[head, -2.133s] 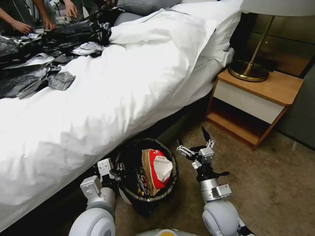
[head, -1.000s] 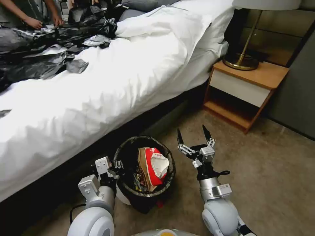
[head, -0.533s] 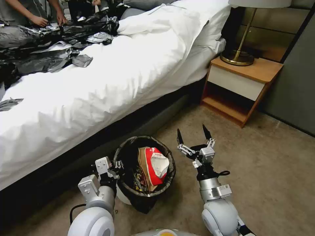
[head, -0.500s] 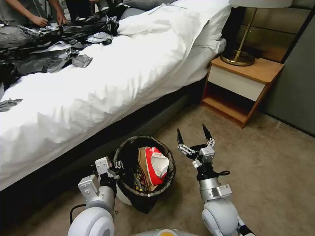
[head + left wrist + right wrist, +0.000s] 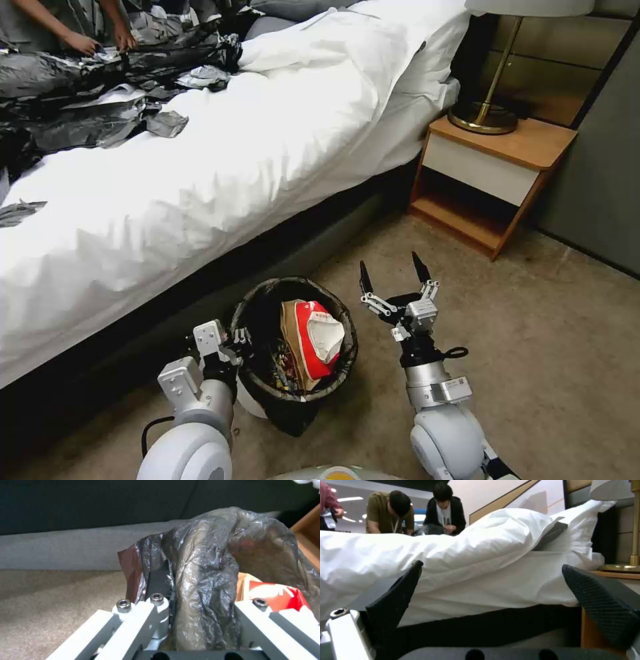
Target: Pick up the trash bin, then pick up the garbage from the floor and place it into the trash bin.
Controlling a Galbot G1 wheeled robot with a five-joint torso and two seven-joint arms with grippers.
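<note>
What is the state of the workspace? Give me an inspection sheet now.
Surface: beige carpet, no loose litter seen.
Job's things: trash bin beside the bed, holding a red-and-white packet and a brown paper bag.
Clutter: black plastic bags on the bed.
Grippers: left gripper clamped on the bin's rim; right gripper open, empty, beside the bin.
Cables: black cable by the left arm.
Surroundings: bed, nightstand, lamp.
</note>
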